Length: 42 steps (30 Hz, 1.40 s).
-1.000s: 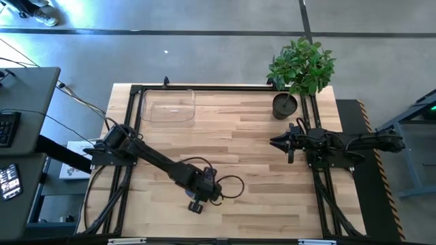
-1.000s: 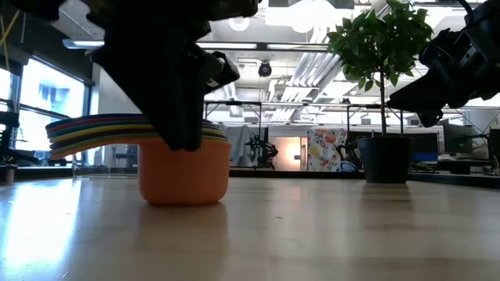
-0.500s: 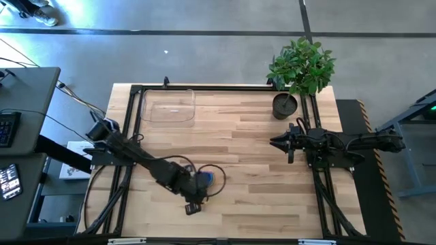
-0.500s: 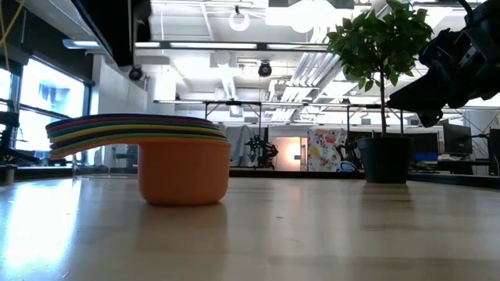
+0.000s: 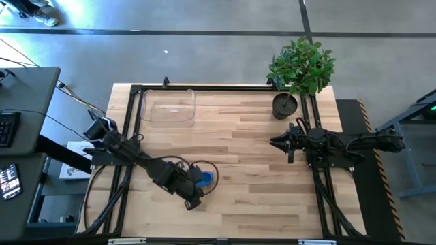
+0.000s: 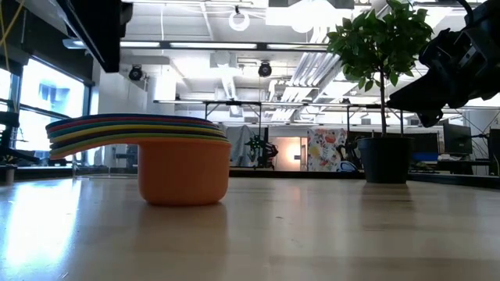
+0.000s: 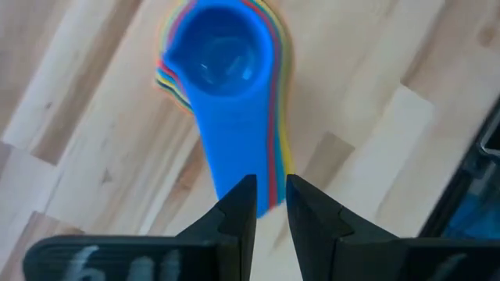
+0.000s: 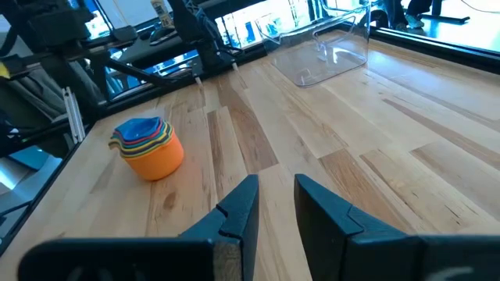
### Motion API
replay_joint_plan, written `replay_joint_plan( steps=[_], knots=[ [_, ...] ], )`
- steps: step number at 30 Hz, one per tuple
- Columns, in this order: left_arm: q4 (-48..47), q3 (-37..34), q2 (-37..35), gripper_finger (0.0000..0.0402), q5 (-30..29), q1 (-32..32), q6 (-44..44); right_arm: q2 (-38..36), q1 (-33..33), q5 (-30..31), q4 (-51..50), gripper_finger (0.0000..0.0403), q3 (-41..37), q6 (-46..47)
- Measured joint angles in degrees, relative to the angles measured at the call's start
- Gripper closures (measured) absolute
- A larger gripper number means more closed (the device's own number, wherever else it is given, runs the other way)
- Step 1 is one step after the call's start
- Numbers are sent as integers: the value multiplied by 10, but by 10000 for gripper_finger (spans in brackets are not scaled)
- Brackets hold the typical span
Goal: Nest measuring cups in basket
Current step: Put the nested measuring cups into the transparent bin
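Blue-topped cup stack, just beyond left end effector

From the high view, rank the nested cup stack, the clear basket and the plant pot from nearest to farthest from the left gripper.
1. Stack of measuring cups: right beside the left gripper, near the table's front.
2. Basket: at the back-left corner, well away from the gripper.
3. Plant pot: at the back right, across the table, closer to the waiting right gripper.

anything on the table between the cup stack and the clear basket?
Nothing. In the high view only bare wood lies between the nested measuring cups and the basket; the right wrist view shows the same.
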Motion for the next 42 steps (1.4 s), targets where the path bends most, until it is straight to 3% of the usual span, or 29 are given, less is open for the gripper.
replay_joint_plan(
  steps=[9, 12, 19, 23, 42],
  knots=[
    [-23, 0, 0, 325, 41, 54, -29, 0, 0, 0, 0, 327, 0, 0],
    [-22, 0, 0, 289, 58, 67, -27, 0, 0, 0, 0, 327, 0, 0],
    [-17, -3, 0, 164, 64, 71, -16, 0, 0, 0, 0, 327, 0, 0],
    [8, -26, 1, 125, 65, 69, -21, 0, 0, 0, 0, 327, 0, 0],
    [122, -97, 1, 112, 80, 51, -58, 0, 0, 0, 0, 327, 0, 0]
  ],
)
